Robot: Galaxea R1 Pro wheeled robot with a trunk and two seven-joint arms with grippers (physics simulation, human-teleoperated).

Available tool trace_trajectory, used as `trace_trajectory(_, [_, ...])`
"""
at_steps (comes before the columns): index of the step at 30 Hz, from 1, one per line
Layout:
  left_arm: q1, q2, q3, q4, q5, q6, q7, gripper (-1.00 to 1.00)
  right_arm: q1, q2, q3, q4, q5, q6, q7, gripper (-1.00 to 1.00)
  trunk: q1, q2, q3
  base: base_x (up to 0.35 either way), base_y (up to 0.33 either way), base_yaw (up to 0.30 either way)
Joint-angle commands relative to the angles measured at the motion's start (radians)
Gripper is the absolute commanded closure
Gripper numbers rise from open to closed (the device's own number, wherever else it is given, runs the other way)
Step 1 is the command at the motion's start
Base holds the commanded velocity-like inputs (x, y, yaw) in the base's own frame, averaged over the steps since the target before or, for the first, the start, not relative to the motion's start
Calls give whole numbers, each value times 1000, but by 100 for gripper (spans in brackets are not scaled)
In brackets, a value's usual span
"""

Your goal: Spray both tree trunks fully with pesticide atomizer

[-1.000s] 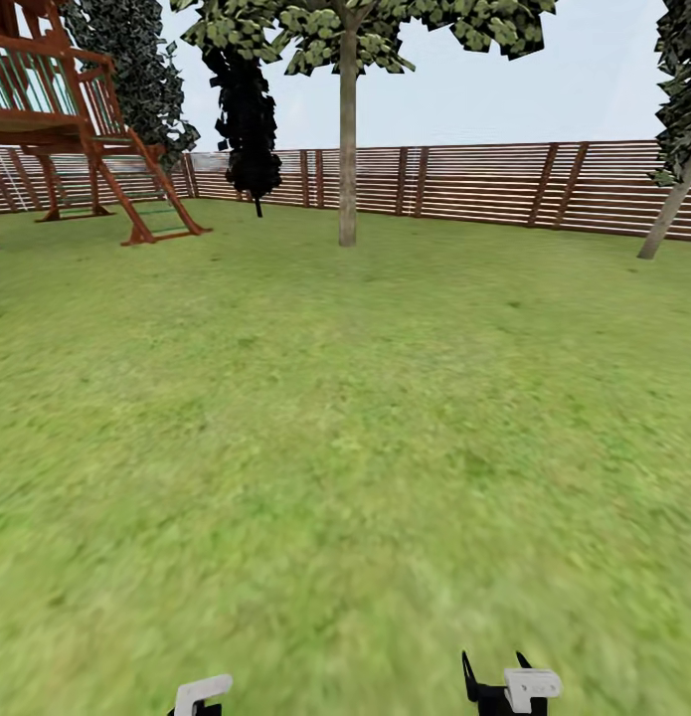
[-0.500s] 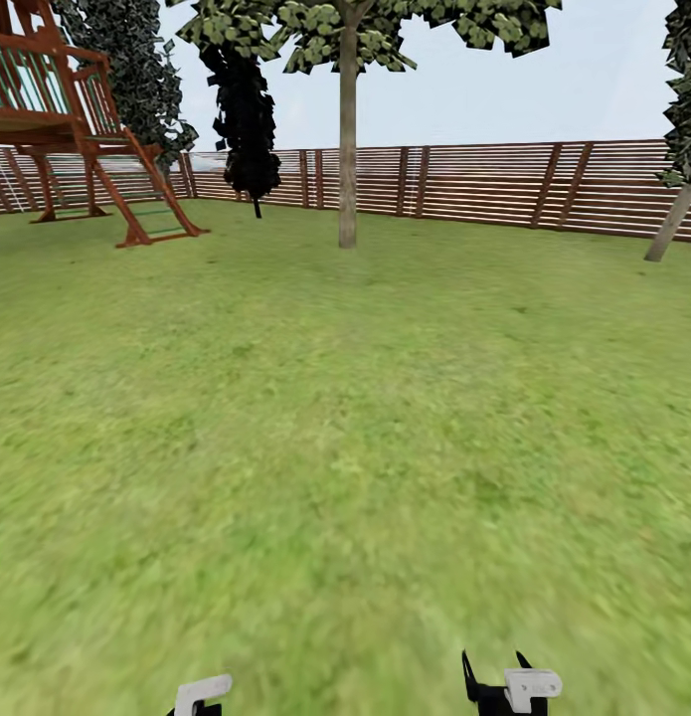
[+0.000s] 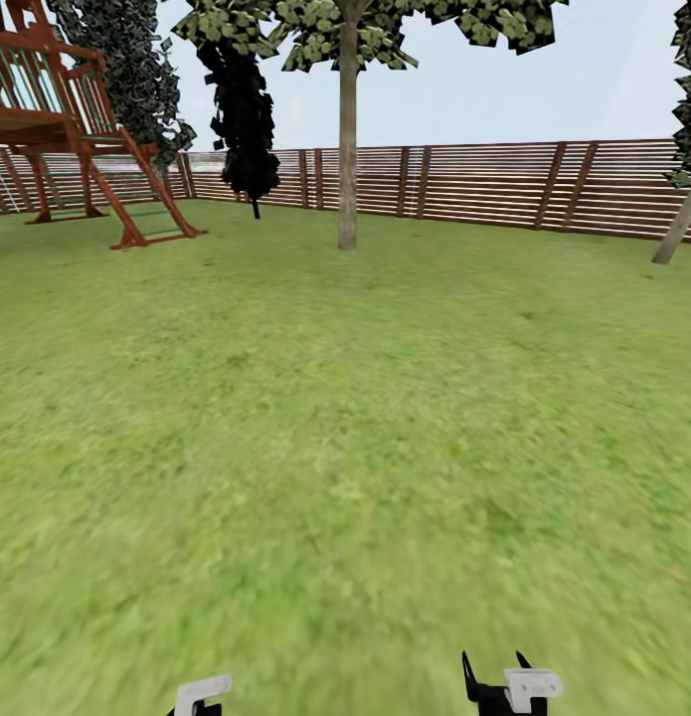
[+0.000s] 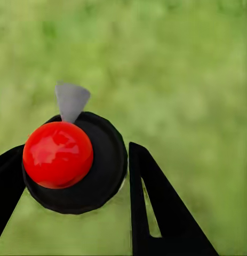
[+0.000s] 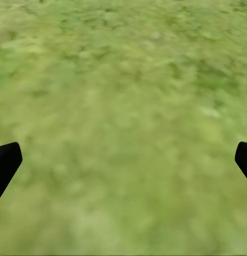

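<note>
Red cap, black body: the pesticide atomizer (image 4: 75, 162) sits between the 2 dark fingers of my left gripper (image 4: 70, 176), seen end-on in the left wrist view with a small grey nozzle tip poking out past the cap. Fingers press against the bottle on both sides, so I log it as gripped and off the ground, with blurred grass behind it.

Right gripper (image 5: 123, 160): spread wide, fingertips at opposite edges of the right wrist view, nothing between them but lawn.

In the head view both wrists show at the lower edge, low over the lawn (image 3: 315, 447).

Trees: 1 straight pale trunk (image 3: 347, 149) stands ahead, well apart from me, near the brown slat fence (image 3: 484, 184). A 2nd, leaning trunk (image 3: 678, 229) shows at the far right by the same fence. A wooden play tower (image 3: 77, 129) stands at far left, with a black bush (image 3: 246, 119) beside it.

Progress, as I judge it: pickup done; approach under way; neither trunk shows any sign of spray that I can make out. Left to do: close in on 1 trunk, aim the nozzle, cover it, then the other.
</note>
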Motion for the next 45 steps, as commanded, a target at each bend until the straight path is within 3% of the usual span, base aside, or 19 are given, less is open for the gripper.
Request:
trace_trajectory(1, [0,0,0,0,0,0,1,100,0,0,0,0,0,0,0,-100,0,0,0,338,0,0])
trace_trajectory(45, [0,0,0,0,1,0,1,100,0,2,0,1,1,0,1,-100,0,0,0,338,0,20])
